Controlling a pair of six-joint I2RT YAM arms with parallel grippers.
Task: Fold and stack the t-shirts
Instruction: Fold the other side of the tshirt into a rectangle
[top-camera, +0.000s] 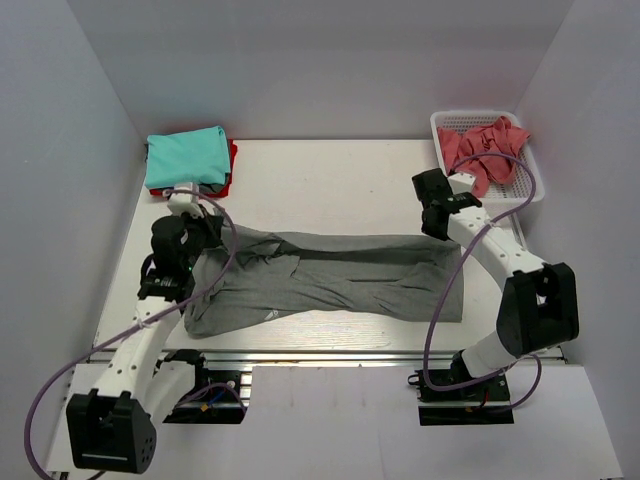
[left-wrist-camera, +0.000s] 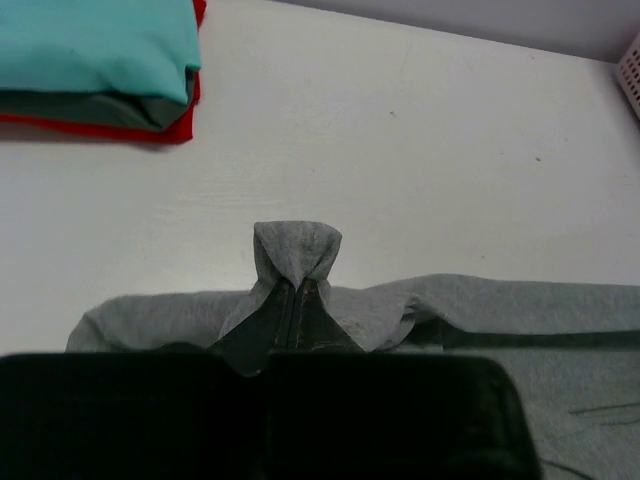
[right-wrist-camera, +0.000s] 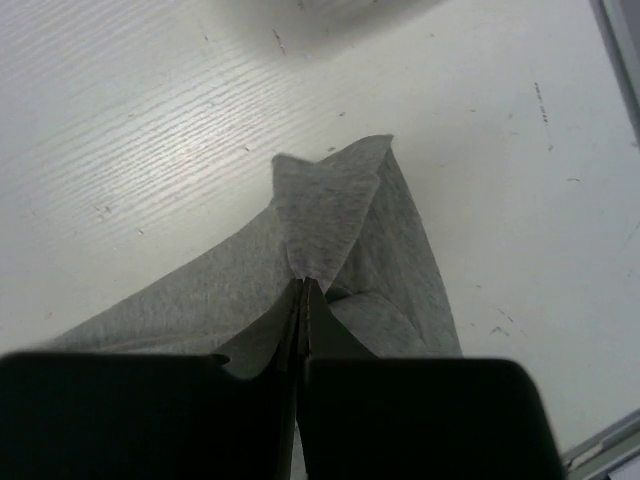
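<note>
From above, the grey shirt (top-camera: 330, 275) lies spread lengthwise across the near middle of the table (top-camera: 330, 180), rumpled, with a small pale mark near its front edge. The left tool (top-camera: 190, 262) meets the shirt's left end and the right tool (top-camera: 441, 226) its far right corner. At the far left corner sits a folded teal shirt (top-camera: 185, 155) on top of a red shirt (top-camera: 232, 165). At the far right, a pink shirt (top-camera: 485, 145) is heaped in a white basket (top-camera: 522, 190).

The left wrist view shows the left tool (left-wrist-camera: 295, 300) clamped on a pinch of the grey shirt (left-wrist-camera: 500, 305), with a small tuft poking out past the fingertips. The teal-on-red stack is beyond, with a dark layer between that may be another shirt.

In the right wrist view, the right tool (right-wrist-camera: 303, 290) is pressed together on a corner of the grey shirt (right-wrist-camera: 330, 210), with the cloth fanning out above the tips.
</note>
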